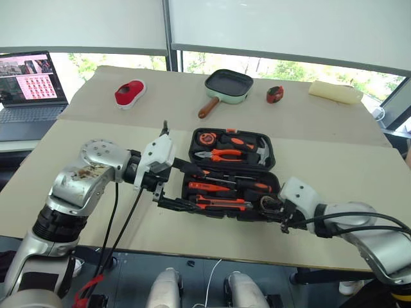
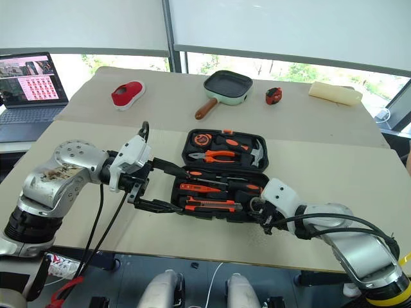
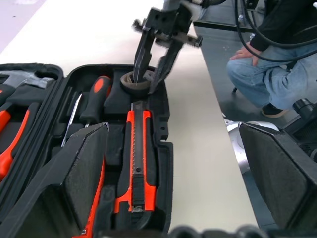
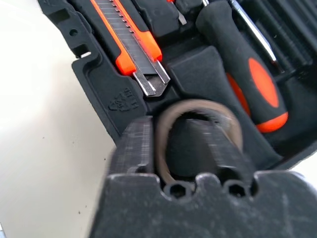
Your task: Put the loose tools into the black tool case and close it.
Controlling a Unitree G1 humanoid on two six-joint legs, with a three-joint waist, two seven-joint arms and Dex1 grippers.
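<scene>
The black tool case (image 1: 272,160) lies open at the middle of the table. In its near half rest an orange-black utility knife (image 3: 136,153) and orange-and-black screwdrivers (image 1: 250,186). A small dark tape roll (image 3: 140,82) sits in the recess at the case's near right corner. My right gripper (image 1: 270,206) points down onto it, fingers parted, one inside the ring and one outside its wall. My left gripper (image 1: 192,189) is wide open at the case's left end, one finger over the tools, the other past the near edge.
Pliers (image 1: 221,154) and a hammer (image 1: 260,153) sit in the lid. Farther back lie a green-rimmed frying pan (image 1: 228,85), a red object (image 1: 130,93), a small red-black item (image 1: 275,94) and a pale block (image 1: 335,92). A laptop (image 1: 29,86) stands at the far left. A person (image 3: 267,64) sits at the right end of the table.
</scene>
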